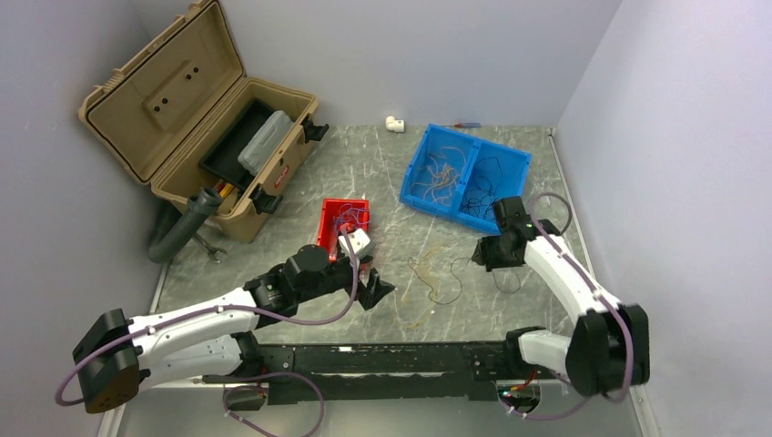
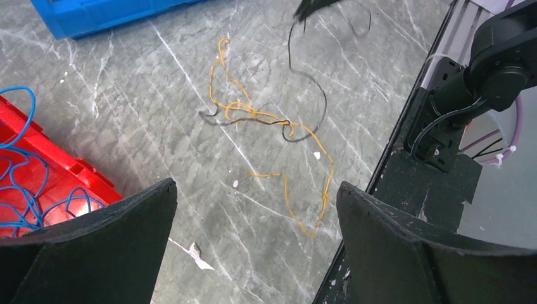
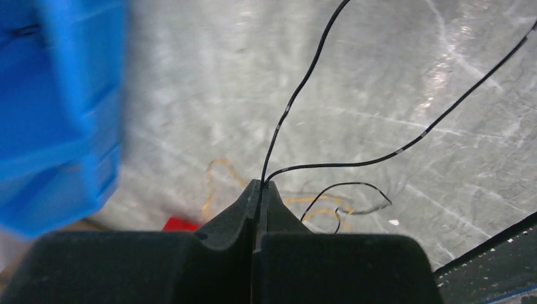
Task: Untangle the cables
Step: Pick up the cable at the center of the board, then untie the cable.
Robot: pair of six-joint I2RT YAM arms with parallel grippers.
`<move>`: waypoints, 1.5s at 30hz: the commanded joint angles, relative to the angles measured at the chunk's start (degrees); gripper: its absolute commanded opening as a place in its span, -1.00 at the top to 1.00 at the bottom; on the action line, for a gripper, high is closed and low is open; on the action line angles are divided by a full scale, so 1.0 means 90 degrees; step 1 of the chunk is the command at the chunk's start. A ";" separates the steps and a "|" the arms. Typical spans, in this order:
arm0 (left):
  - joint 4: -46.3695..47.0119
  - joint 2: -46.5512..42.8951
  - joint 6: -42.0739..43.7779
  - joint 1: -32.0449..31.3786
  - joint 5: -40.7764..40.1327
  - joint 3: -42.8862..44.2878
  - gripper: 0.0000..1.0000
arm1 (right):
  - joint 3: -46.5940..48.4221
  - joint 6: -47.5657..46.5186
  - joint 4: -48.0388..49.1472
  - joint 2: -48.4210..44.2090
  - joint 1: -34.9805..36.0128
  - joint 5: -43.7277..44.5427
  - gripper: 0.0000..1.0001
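Loose cables lie on the grey table between the arms: a yellow-orange strand crossed by a black strand, seen from above as a thin tangle. My right gripper is shut on black cable, which rises from its closed tips; two black runs leave the pinch. My left gripper stands open above bare table, left of the strands, holding nothing. Blue wires lie in the red bin.
A blue two-compartment bin at the back holds yellow-orange wires on its left side and black wires on its right. An open tan toolbox, a grey hose and a wrench sit at left. A black rail runs along the near edge.
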 commanded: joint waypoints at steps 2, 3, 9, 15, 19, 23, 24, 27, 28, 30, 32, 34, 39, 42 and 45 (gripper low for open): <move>-0.0157 -0.0315 -0.0106 -0.0030 -0.0080 -0.0019 -0.96 | 0.0845 -0.1004 -0.0788 -0.0978 -0.0013 0.0745 1.00; -0.0165 -0.0343 -0.0126 -0.0030 -0.0077 -0.0027 -0.97 | 0.0974 -0.1157 -0.0810 -0.1111 -0.0010 0.0705 1.00; -0.0285 -0.0149 -0.0070 -0.0036 0.0393 0.0271 -0.97 | 0.1983 -0.1972 -0.1018 -0.1674 -0.0009 0.0619 1.00; -0.0239 0.0039 -0.0164 -0.0031 0.0354 0.0528 -0.95 | 0.3388 -0.2687 -0.1239 -0.1747 -0.0017 0.0844 1.00; -0.0290 0.0133 -0.0254 -0.0040 0.0320 0.0651 -0.95 | 0.4471 -0.3363 -0.1460 -0.1470 -0.0011 0.1581 1.00; -0.0281 0.0205 -0.0335 -0.0044 0.0348 0.0692 -0.95 | 0.5006 -0.3955 -0.1055 -0.1259 -0.0015 0.2003 1.00; -0.0291 0.0239 -0.0338 -0.0044 0.0357 0.0729 -0.95 | 0.5024 -0.4076 -0.0875 -0.1226 -0.0011 0.1995 1.00; -0.0294 0.0427 -0.0309 -0.0050 0.0341 0.0822 -0.94 | 0.5200 -0.4318 -0.0601 -0.1054 -0.0023 0.1798 1.00; -0.0271 0.0511 -0.0266 -0.0052 0.0305 0.0858 -0.94 | 0.5273 -0.4335 -0.0576 -0.1019 -0.0022 0.1720 1.00; -0.0146 0.0683 -0.0101 -0.0052 0.0239 0.0919 -0.94 | 0.5309 -0.4380 -0.0481 -0.1014 -0.0020 0.1575 1.00; 0.0203 0.0790 0.0089 -0.0053 0.0261 0.0890 -0.97 | 0.5225 -0.4608 -0.0230 -0.1106 -0.0020 0.1342 1.00; 0.0818 0.0850 0.0316 -0.0050 0.0259 0.0738 -0.98 | 0.5083 -0.4883 0.0165 -0.1250 -0.0022 0.1014 1.00; 0.2681 0.1187 0.1170 -0.0050 0.0520 0.0295 -0.87 | 0.5253 -0.5577 0.0416 -0.1444 -0.0020 0.0387 1.00; 0.3609 0.1533 0.1776 -0.0050 0.0481 0.0204 -0.88 | 0.5613 -0.5962 0.0281 -0.1386 -0.0009 0.0078 1.00; 0.3622 0.1854 0.2205 -0.0050 0.0804 0.0474 -0.94 | 0.5827 -0.6361 0.0307 -0.1380 -0.0019 -0.0429 1.00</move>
